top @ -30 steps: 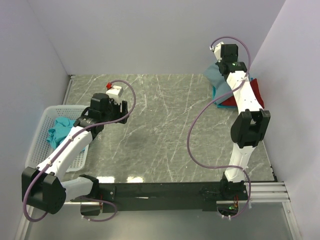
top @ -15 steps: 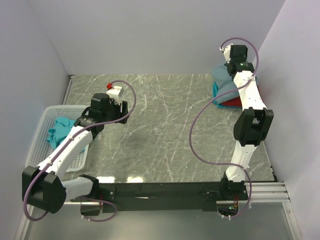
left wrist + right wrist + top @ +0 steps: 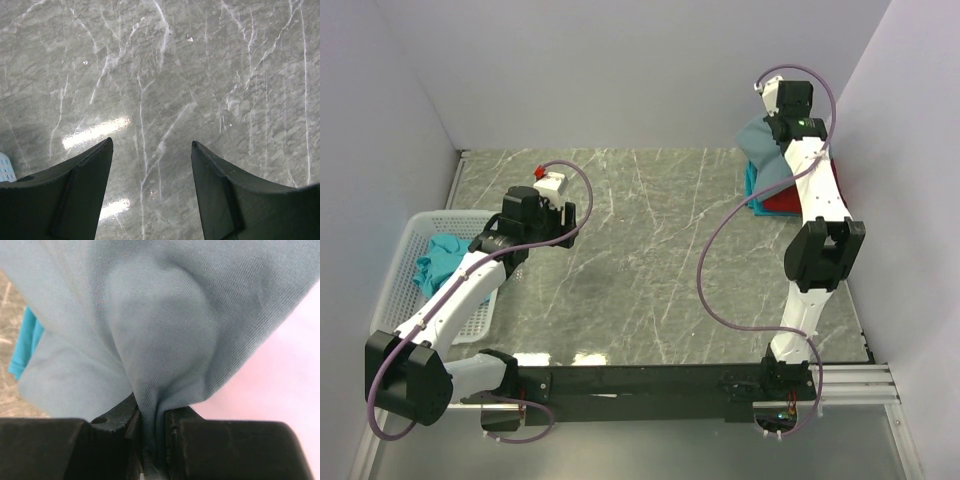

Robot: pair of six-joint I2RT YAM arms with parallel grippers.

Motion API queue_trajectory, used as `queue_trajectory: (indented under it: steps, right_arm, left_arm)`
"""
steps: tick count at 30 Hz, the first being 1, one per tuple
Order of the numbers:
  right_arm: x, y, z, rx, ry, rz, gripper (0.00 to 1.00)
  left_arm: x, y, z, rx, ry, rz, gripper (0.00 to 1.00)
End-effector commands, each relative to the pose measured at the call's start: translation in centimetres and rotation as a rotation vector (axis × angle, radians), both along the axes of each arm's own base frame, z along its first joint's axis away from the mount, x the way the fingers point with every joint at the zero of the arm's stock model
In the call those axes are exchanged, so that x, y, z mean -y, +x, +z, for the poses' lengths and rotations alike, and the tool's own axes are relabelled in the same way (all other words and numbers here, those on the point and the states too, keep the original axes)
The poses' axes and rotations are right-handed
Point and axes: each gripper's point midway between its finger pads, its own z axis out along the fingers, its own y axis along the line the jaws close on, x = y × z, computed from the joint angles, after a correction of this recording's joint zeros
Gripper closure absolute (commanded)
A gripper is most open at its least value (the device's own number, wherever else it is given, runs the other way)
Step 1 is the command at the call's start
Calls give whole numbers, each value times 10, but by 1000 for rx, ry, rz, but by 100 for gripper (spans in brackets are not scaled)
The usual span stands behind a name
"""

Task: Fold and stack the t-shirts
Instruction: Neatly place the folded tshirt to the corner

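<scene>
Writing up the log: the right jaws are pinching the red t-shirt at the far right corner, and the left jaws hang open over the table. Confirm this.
Wrong shirt: the right jaws pinch the blue-grey t-shirt, not the red t-shirt, as the right wrist view shows. The left jaws do hang open over the table.

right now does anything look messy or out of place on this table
Two things. A teal t-shirt lies crumpled in the white basket at the left, unfolded. At the far right, the right end effector pinches the blue-grey t-shirt, which hangs bunched near the red t-shirt.
</scene>
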Motion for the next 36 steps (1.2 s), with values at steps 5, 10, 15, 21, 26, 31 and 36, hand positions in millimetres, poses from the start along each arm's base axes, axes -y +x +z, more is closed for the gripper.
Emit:
queue_trajectory:
  steps: [5,10,15,21,26,31,36]
  right_arm:
    - [-26,6,47,124,-6,33,100]
    - [-37,1,57,137,-6,52,100]
    - [-44,-7,62,137,-5,65,100]
    - [-46,-24,71,143,-1,70,100]
    - [-45,-37,63,127,-11,75,100]
    - [-45,-49,65,131,-9,80,100]
    - [-44,-56,66,135,-10,81,100]
  left_arm:
    - [3,4,10,32,-4,-15,31]
    - [3,3,11,34,-4,-19,31]
    - [3,3,11,34,-5,-21,31]
    - [4,3,11,31,-5,-25,31]
    - [5,3,10,28,-8,-28,31]
    - [5,2,10,27,-7,-31,31]
    - [5,2,8,21,-6,-32,31]
